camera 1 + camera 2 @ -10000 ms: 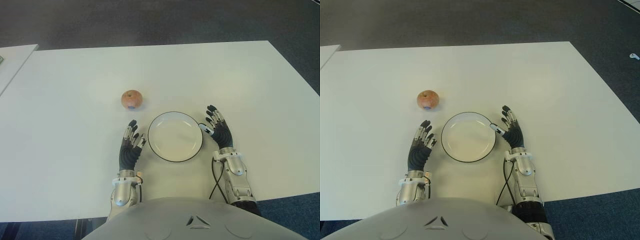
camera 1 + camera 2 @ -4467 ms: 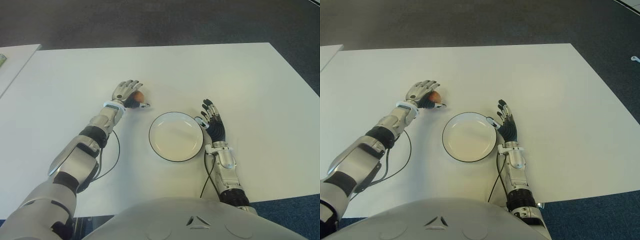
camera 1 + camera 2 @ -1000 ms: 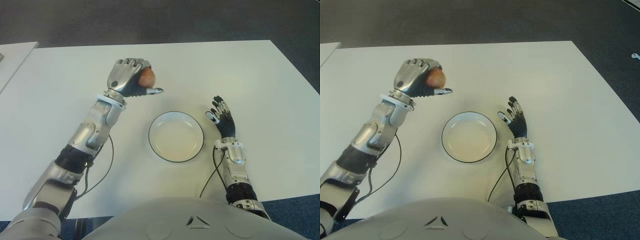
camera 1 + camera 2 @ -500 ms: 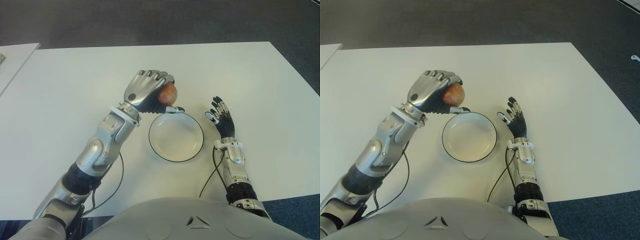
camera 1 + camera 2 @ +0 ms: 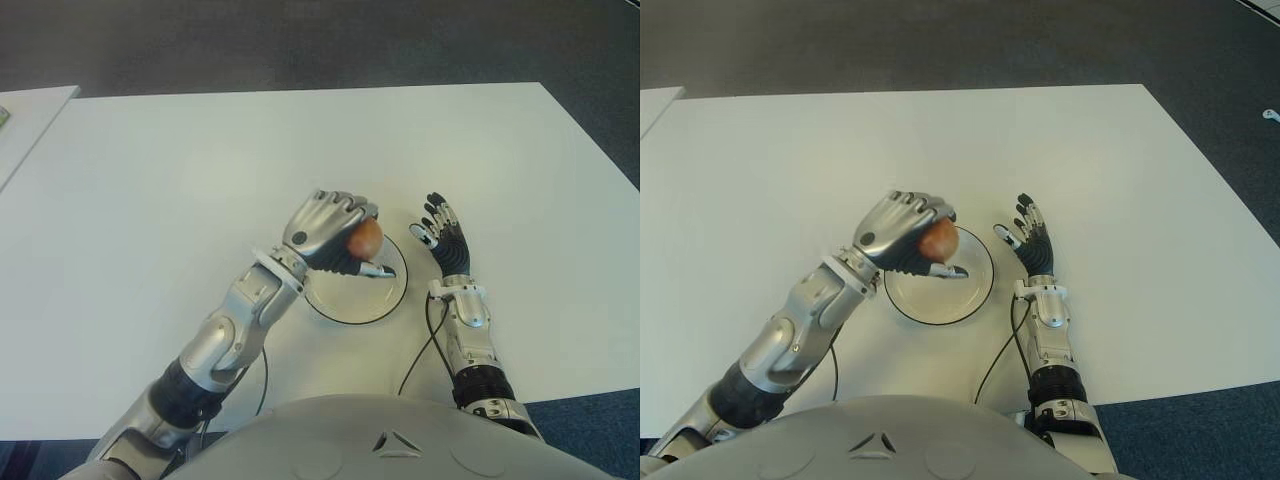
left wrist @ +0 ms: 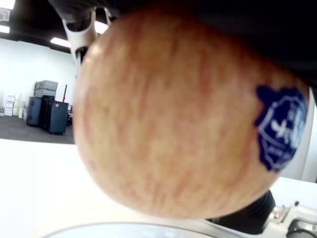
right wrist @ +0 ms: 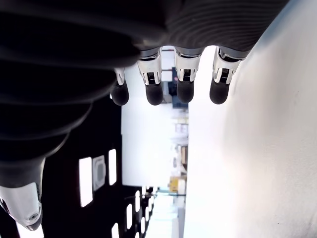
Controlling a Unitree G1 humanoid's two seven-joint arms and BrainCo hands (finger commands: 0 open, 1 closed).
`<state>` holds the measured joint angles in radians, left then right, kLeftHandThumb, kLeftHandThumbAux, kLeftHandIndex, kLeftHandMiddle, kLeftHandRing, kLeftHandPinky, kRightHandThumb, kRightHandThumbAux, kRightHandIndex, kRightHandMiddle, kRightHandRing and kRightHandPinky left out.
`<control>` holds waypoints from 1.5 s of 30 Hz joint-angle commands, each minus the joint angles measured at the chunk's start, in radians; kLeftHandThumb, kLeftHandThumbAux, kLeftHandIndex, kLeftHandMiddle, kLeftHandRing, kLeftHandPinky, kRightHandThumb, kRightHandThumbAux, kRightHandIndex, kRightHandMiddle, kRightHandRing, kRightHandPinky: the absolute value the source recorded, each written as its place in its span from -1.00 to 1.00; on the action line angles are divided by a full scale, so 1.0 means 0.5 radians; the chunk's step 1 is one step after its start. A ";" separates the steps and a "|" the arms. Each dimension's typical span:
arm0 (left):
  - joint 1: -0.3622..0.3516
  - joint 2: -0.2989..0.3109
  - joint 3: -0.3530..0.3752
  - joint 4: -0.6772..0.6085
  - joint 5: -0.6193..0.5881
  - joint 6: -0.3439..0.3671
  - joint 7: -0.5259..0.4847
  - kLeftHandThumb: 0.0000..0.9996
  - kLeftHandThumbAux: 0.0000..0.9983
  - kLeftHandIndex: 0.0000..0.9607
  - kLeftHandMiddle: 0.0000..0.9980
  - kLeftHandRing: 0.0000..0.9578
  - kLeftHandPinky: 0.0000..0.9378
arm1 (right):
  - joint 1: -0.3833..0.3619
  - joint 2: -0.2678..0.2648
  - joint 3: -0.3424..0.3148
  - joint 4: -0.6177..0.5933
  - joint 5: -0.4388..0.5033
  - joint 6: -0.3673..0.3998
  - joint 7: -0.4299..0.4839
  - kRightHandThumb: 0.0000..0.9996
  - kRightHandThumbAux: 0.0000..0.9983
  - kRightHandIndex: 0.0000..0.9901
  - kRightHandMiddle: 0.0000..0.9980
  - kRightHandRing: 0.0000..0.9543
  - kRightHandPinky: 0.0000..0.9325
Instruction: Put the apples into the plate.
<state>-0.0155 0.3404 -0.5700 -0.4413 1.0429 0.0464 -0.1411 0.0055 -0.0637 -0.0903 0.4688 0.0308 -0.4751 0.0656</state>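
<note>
My left hand is shut on a reddish apple and holds it above the white plate with a dark rim, over the plate's far part. The left wrist view fills with the apple, which carries a blue sticker, and the plate's rim shows just below it. My right hand stands idle beside the plate on its right, fingers straight and spread, holding nothing.
The white table stretches wide around the plate. A second pale table's corner shows at the far left. Dark carpet lies beyond the table's far edge. A black cable runs by my right forearm.
My left hand has carried the apple from the bare table beyond the plate's far-left rim to above the plate, moving right and toward me. The right hand has not moved.
</note>
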 commanded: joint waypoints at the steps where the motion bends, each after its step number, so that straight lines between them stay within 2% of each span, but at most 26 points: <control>1: 0.061 -0.024 -0.037 0.111 0.040 -0.020 -0.010 0.71 0.33 -0.16 0.08 0.73 0.70 | 0.155 0.028 0.014 0.102 -0.005 0.084 -0.005 -0.70 0.25 -1.00 -1.00 -1.00 -1.00; 12: 0.113 -0.066 -0.058 0.163 0.015 -0.025 -0.062 0.71 0.33 -0.16 0.08 0.73 0.67 | 0.179 0.014 0.026 0.050 -0.021 0.106 -0.003 -0.70 0.25 -1.00 -1.00 -1.00 -1.00; 20: 0.110 -0.087 -0.041 0.264 0.032 -0.024 -0.002 0.71 0.33 -0.17 0.07 0.72 0.66 | 0.187 0.017 0.019 0.027 -0.001 0.126 -0.001 -0.69 0.25 -1.00 -1.00 -1.00 -1.00; 31: 0.101 -0.110 -0.094 0.400 0.107 -0.033 0.084 0.71 0.33 -0.16 0.07 0.73 0.72 | 0.202 0.021 0.022 -0.005 0.003 0.154 -0.004 -0.69 0.22 -1.00 -1.00 -1.00 -1.00; 33: 0.101 -0.118 -0.102 0.449 0.112 -0.026 0.096 0.71 0.33 -0.16 0.07 0.71 0.68 | 0.202 0.021 0.023 -0.004 0.000 0.153 -0.006 -0.69 0.22 -1.00 -1.00 -1.00 -1.00; 39: 0.103 -0.119 -0.088 0.465 0.079 -0.018 0.036 0.71 0.33 -0.16 0.07 0.71 0.69 | 0.197 0.023 0.032 0.012 -0.019 0.130 -0.017 -0.69 0.24 -1.00 -1.00 -1.00 -1.00; 45: 0.096 -0.109 -0.081 0.529 0.110 -0.055 0.178 0.71 0.33 -0.16 0.07 0.73 0.75 | 0.193 0.029 0.037 0.015 -0.029 0.130 -0.035 -0.69 0.25 -1.00 -1.00 -1.00 -1.00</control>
<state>0.0357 0.2848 -0.6117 -0.2036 1.0834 0.0266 -0.0956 0.0407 -0.0616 -0.0782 0.4218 0.0246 -0.4566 0.0546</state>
